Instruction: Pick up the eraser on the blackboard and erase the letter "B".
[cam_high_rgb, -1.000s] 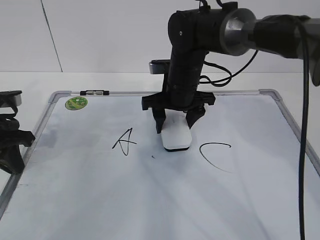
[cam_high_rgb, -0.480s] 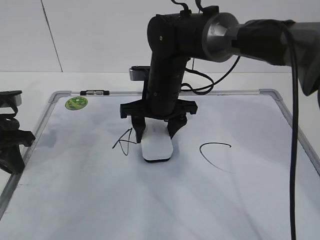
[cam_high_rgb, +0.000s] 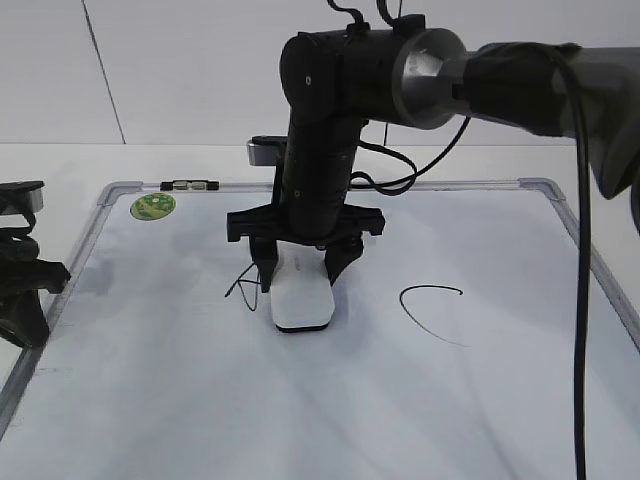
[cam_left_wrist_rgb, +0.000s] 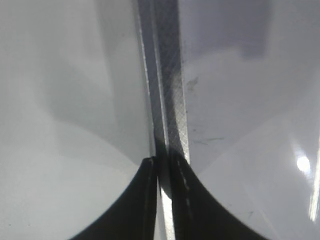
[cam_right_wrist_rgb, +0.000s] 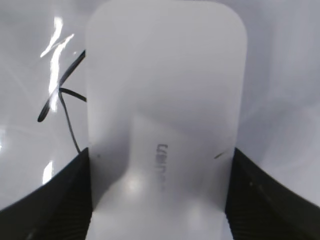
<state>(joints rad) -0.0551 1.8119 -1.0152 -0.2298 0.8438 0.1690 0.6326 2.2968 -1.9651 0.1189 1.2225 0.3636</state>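
Lying flat across most of the exterior view is the big white dry-erase board with its grey metal frame (cam_high_rgb: 545, 186), the blackboard of the task. It looks hard and smooth, so things should slide on it easily. A small round green sticker (cam_high_rgb: 153, 206) sits in its upper left corner.

The big black right arm comes in from the upper right of the frame and points down to the middle. Its right gripper (cam_high_rgb: 303, 275) is closed around the white smooth plastic eraser block with rounded corners (cam_high_rgb: 304, 297), one finger on each long side. The eraser rests on the board, a little left of the middle. I think it is light and stiff, and its shiny sides may be slippery, so the long sides are the best place to squeeze.

The left gripper (cam_left_wrist_rgb: 165, 165) is at the far left edge, over the board's frame, with its fingers almost together and nothing between them.

The black marker letter "A" (cam_high_rgb: 244, 288) touches the eraser's left side and is partly hidden. The black marker letter "C" (cam_high_rgb: 428, 309) is to the right, apart. I cannot see any letter "B" on the board.
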